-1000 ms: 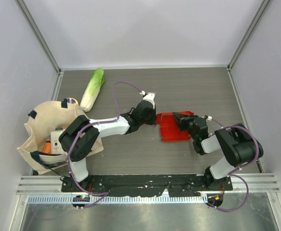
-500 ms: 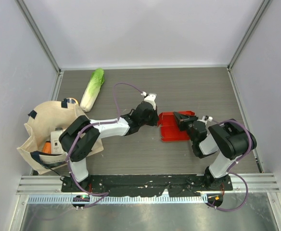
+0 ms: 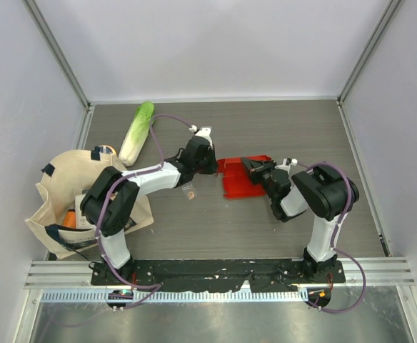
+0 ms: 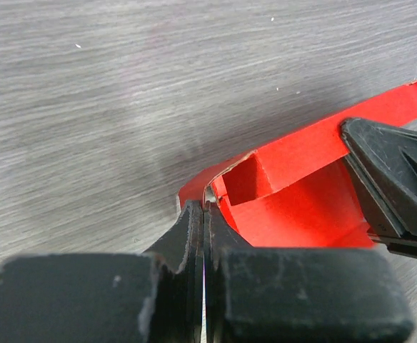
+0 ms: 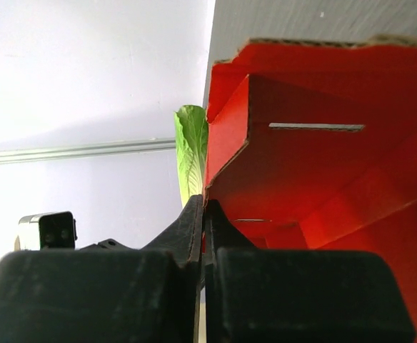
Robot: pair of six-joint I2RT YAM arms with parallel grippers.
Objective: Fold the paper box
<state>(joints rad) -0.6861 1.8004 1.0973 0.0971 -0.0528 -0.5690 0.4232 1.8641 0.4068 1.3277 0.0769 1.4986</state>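
The red paper box [image 3: 238,186] lies partly opened on the grey table, held between both arms. On its left edge my left gripper [image 3: 214,166] is shut; the left wrist view shows the jaws [image 4: 204,207] pinching a thin red flap [image 4: 301,207]. From the right side, my right gripper [image 3: 248,166] is shut on another edge of the box. The right wrist view shows its jaws [image 5: 205,206] clamped on the card wall [image 5: 315,164], with slots visible inside. A right fingertip [image 4: 394,182] appears in the left wrist view.
A green leafy cabbage [image 3: 137,132] lies at the back left, also seen past the box [image 5: 190,146]. A beige tote bag [image 3: 73,193] with items inside sits at the left. A small brownish object [image 3: 189,191] lies on the table below the left arm.
Both grippers have moved left and slightly back, carrying the box with them. The small brownish object now shows where the left arm was.
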